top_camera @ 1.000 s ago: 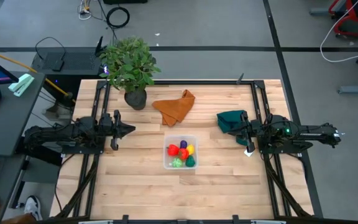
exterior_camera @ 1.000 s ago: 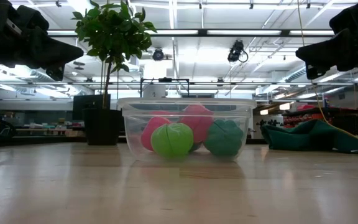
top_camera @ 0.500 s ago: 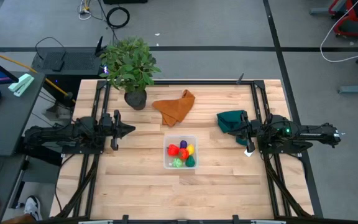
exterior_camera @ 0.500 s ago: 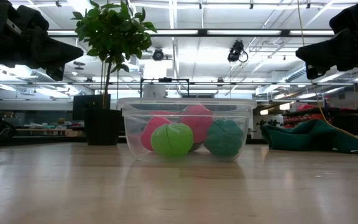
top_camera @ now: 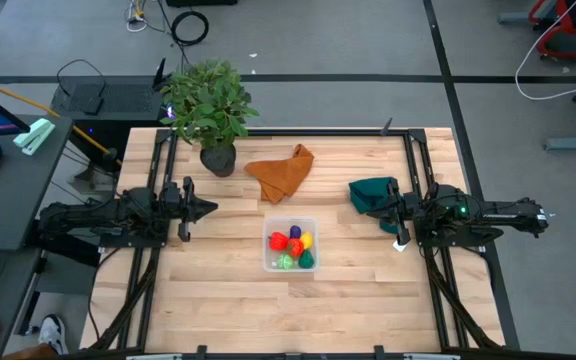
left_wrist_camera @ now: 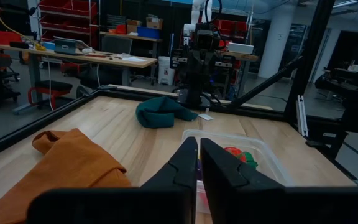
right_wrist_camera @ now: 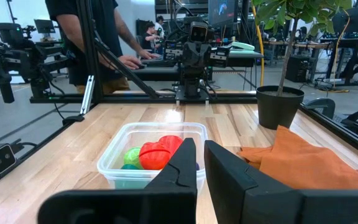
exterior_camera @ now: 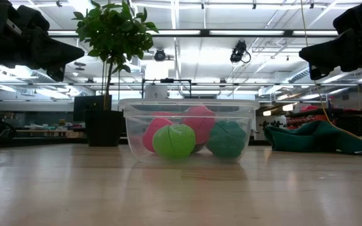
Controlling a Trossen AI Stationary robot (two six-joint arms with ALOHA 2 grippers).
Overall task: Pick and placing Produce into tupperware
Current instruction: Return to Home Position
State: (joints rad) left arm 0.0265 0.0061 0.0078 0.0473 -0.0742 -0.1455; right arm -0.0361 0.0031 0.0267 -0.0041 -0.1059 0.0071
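Observation:
The tupperware (top_camera: 269, 263), a clear low-walled box, stands at the middle of the table. Inside it lie the produce (top_camera: 292, 247): red, green, yellow and purple pieces. Through its wall (exterior_camera: 131, 125) the low view shows a light green piece (exterior_camera: 173, 140), a darker green one (exterior_camera: 226, 139) and red ones (exterior_camera: 198, 119). My left gripper (top_camera: 211, 209) hovers to the box's left, shut and above the table (left_wrist_camera: 198, 142). My right gripper (top_camera: 380, 213) hovers to its right, also shut (right_wrist_camera: 199, 144). Both point at the box.
A potted plant (top_camera: 208, 110) stands at the far left. An orange cloth (top_camera: 283, 170) lies just beyond the box, and a dark green cloth (top_camera: 371, 193) lies by my right gripper. A person (right_wrist_camera: 92, 37) stands beyond the table's left side. Bare wood lies toward the near edge.

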